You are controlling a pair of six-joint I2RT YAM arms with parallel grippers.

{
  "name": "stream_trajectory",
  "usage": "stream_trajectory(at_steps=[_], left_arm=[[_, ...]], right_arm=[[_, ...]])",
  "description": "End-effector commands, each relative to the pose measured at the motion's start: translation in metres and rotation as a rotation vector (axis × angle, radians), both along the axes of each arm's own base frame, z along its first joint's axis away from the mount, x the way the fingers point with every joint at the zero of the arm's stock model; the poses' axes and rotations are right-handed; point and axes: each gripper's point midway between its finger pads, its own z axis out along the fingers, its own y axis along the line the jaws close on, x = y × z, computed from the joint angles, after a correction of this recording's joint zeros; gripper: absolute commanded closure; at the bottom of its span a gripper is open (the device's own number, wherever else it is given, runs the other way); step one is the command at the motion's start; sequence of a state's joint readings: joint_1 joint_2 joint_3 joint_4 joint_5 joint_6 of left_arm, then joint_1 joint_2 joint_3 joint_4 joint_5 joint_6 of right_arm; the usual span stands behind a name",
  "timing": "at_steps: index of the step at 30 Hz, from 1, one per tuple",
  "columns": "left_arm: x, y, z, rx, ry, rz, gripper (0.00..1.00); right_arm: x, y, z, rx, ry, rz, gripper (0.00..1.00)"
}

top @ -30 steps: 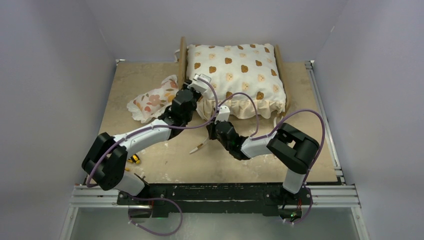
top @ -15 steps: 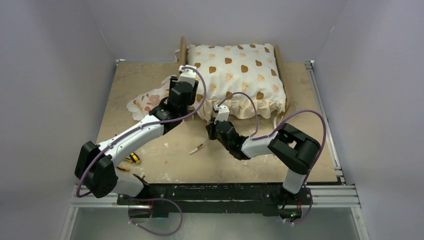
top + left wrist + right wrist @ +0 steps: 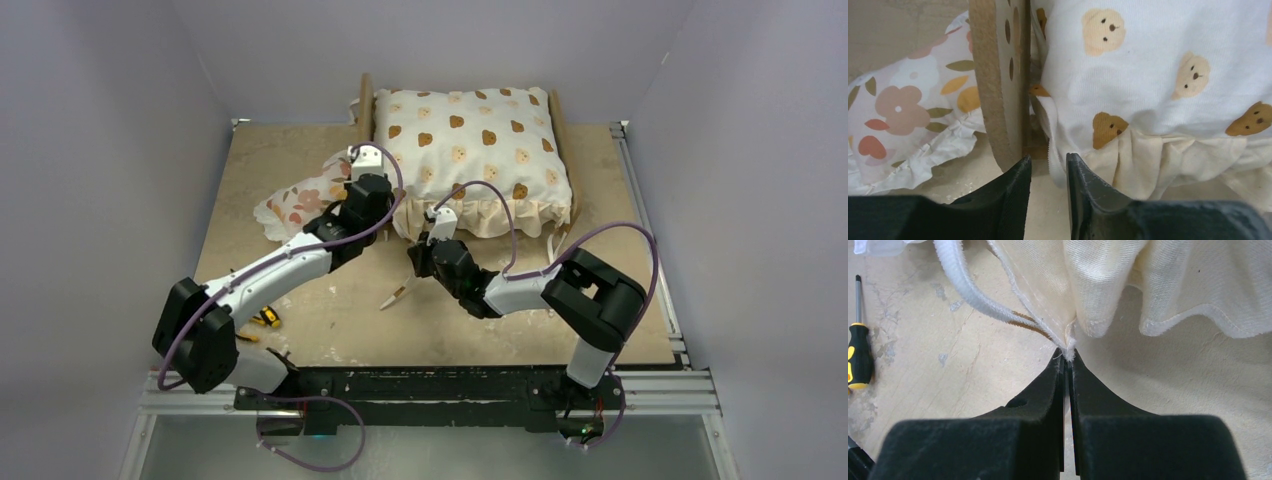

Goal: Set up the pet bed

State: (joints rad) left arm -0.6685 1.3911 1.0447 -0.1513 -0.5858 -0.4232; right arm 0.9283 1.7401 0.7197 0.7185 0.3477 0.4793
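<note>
The pet bed (image 3: 365,105) stands at the back of the table, and only its light-wood side boards show around the big bear-print cushion (image 3: 470,140) lying on it. In the left wrist view a wooden board of the pet bed (image 3: 998,85), with cutout holes, stands upright between the floral pillow (image 3: 898,107) and the bear-print cushion (image 3: 1148,65). My left gripper (image 3: 1048,162) is open a little at that board's near end, with nothing between its fingers. My right gripper (image 3: 1066,357) is shut on the cushion's cream ruffle (image 3: 1088,295) at its front edge.
The floral pillow (image 3: 300,205) lies left of the bed under my left arm. A yellow-and-black screwdriver (image 3: 266,318) lies front left, and the loose end of the cushion's pale strap hangs from my right gripper mid-table. A white strap (image 3: 963,285) hangs from the cushion. Grey walls enclose the table on three sides.
My left gripper has moved slightly down and toward the table's front by the bed's left board, and has opened. The right gripper has stayed on the ruffle, shifting slightly left.
</note>
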Motion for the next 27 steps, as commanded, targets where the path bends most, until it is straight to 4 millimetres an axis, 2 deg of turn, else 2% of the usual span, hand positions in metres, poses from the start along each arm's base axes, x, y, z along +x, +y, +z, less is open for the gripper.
stream_trajectory(at_steps=[1,4,6,8,10,12,21,24,27], left_arm=[[0.009,-0.008,-0.018,-0.064,0.003,0.035,0.74],[0.017,-0.007,-0.03,-0.034,0.001,0.062,0.83],[0.023,0.008,-0.032,0.029,-0.016,0.148,0.89],[0.026,0.026,-0.026,0.104,-0.048,0.238,0.92],[0.032,0.031,-0.015,0.136,-0.083,0.265,0.91],[0.04,0.027,-0.014,0.152,-0.101,0.266,0.87],[0.064,0.024,-0.024,0.201,-0.117,0.302,0.85],[0.07,0.026,-0.032,0.218,-0.1,0.307,0.83],[0.073,0.026,-0.049,0.232,-0.053,0.291,0.81]], right_arm=[[0.008,0.009,0.025,0.051,-0.045,0.004,0.96],[0.008,0.01,0.023,0.05,-0.043,0.007,0.96],[0.008,0.01,0.023,0.049,-0.042,0.008,0.96],[0.008,0.009,0.024,0.049,-0.043,0.007,0.96],[0.008,0.009,0.024,0.05,-0.043,0.004,0.96],[0.009,0.01,0.023,0.049,-0.041,0.006,0.96],[0.007,0.011,0.027,0.055,-0.042,0.016,0.96],[0.006,0.012,0.031,0.062,-0.045,0.024,0.96],[0.005,0.012,0.036,0.068,-0.048,0.026,0.96]])
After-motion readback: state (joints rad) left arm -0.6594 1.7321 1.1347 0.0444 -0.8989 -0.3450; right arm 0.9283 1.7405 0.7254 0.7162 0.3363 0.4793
